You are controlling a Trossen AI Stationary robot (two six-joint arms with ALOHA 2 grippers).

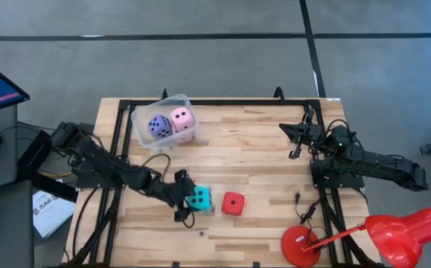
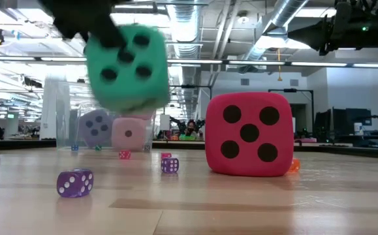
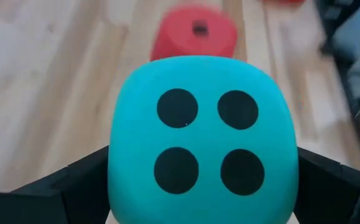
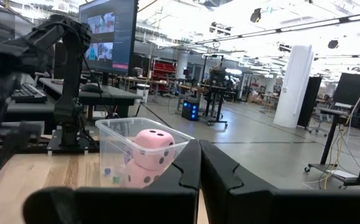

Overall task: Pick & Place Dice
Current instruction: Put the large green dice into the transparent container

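My left gripper (image 1: 189, 198) is shut on the cyan die (image 1: 199, 198), which hangs above the table in the low view (image 2: 126, 68). The red die (image 1: 233, 203) rests on one face on the wood just to its right. The violet-blue die (image 1: 160, 126) and a pale pink die (image 1: 182, 119) lie in the clear tub (image 1: 144, 138) at the far left. The right wrist view shows two pink dice (image 4: 143, 158) in the tub. My right gripper (image 1: 295, 141) is shut and empty at the table's far right. My left gripper pinches the cyan die by two opposite sides (image 3: 114, 171) between its two fingers (image 3: 74, 186), the four-pip face toward the wrist camera. The fingers come from the table's left, slanting down. The die is lifted clear of the table, slightly tilted.
Several tiny dice lie on the wood near the front, one purple (image 2: 75, 183). A red desk lamp (image 1: 394, 234) stands at the near right corner on its round base (image 1: 299, 246). Cables run along the table's left and right sides.
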